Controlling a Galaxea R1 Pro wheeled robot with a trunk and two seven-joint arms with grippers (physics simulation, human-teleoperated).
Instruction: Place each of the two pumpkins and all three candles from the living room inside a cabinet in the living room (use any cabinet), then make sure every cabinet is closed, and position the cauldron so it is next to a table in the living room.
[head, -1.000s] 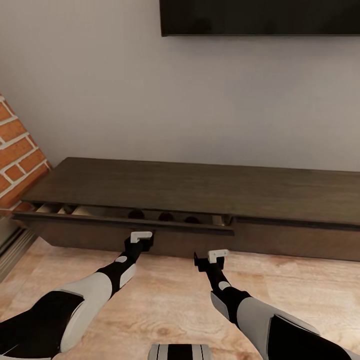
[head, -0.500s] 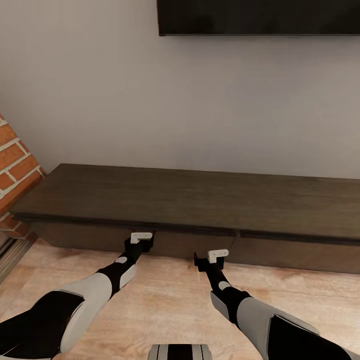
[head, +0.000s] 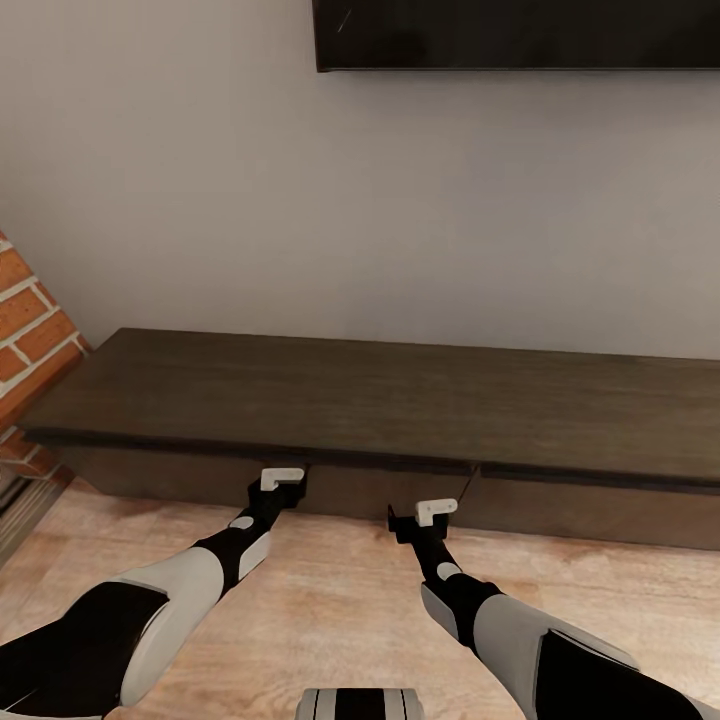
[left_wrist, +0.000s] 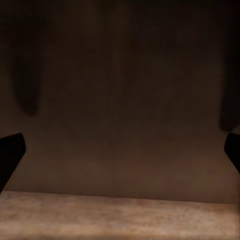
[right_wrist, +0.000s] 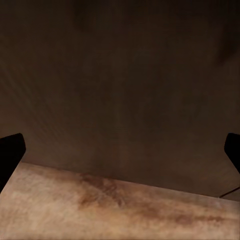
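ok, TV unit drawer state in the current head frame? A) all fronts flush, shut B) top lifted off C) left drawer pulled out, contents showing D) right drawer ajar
A: the cabinet shows unbroken dark fronts under its top with no pale interior showing; the left gripper and right gripper sit low before those fronts.

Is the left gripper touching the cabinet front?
Cannot tell. In the head view the left gripper overlaps the cabinet front; neither contact nor gap shows plainly.

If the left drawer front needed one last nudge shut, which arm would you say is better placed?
Probably the left. The left claw sits right at the left drawer front of the cabinet, while the right claw hangs lower, near the seam between fronts.
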